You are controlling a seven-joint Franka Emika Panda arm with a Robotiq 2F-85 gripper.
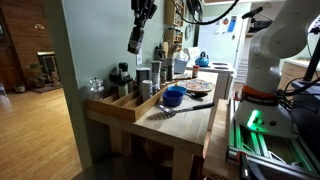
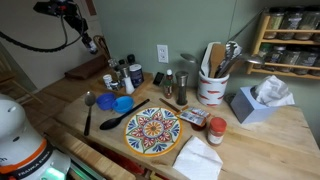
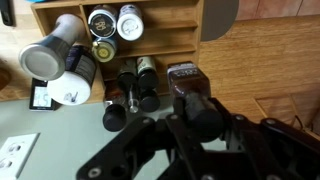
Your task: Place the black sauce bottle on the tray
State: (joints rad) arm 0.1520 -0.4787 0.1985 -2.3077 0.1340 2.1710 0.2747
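Note:
My gripper (image 1: 140,20) is shut on the black sauce bottle (image 1: 133,41) and holds it high in the air, above the far end of the light-wood tray (image 1: 112,107). In an exterior view the gripper (image 2: 86,36) hangs with the bottle (image 2: 93,46) over the tray's back end (image 2: 84,72). In the wrist view the bottle (image 3: 187,82) sits between the jaws (image 3: 196,112). The tray's wooden compartments (image 3: 175,40) lie far below with silver canisters (image 3: 103,22) and small dark bottles (image 3: 143,82).
A blue bowl (image 1: 173,96) and a black spoon (image 2: 118,119) lie near the tray. A colourful round plate (image 2: 152,131), a utensil crock (image 2: 211,86), a tissue box (image 2: 256,103) and a red-capped jar (image 2: 215,131) stand on the table. A wall rises behind it.

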